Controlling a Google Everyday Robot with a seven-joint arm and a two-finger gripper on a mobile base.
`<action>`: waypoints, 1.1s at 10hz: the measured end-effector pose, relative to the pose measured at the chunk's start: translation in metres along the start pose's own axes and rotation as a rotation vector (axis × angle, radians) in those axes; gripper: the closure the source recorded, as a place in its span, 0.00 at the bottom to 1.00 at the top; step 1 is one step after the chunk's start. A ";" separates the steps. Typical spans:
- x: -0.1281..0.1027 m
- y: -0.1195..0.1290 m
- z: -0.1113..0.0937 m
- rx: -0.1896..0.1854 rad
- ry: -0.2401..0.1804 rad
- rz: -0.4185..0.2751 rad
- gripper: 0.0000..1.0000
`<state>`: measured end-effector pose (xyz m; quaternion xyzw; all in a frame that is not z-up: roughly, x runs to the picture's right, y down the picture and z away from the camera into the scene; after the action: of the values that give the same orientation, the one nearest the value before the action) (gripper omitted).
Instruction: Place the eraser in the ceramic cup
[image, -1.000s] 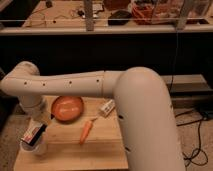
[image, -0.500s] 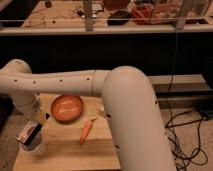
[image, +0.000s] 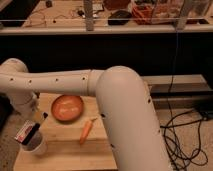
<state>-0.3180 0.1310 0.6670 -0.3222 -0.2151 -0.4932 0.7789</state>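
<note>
At the lower left of the frame the claw (image: 31, 131) is part open just above the eraser (image: 24, 133), a flat block with black sides and a white face marked in red, tilted in the cup (image: 35, 146). The cup is plain, white, round and glossy; its inside is hidden. On the pale wooden table (image: 65, 152), the smooth orange bowl (image: 68, 108) sits at centre, with a tapered carrot (image: 86, 130) just below it.
</note>
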 end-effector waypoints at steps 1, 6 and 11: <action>-0.001 -0.001 0.002 -0.004 0.001 0.001 0.91; -0.002 -0.003 0.011 -0.015 0.001 0.017 0.60; -0.003 -0.006 0.019 -0.021 -0.002 0.024 0.20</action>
<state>-0.3248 0.1441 0.6800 -0.3331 -0.2069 -0.4859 0.7811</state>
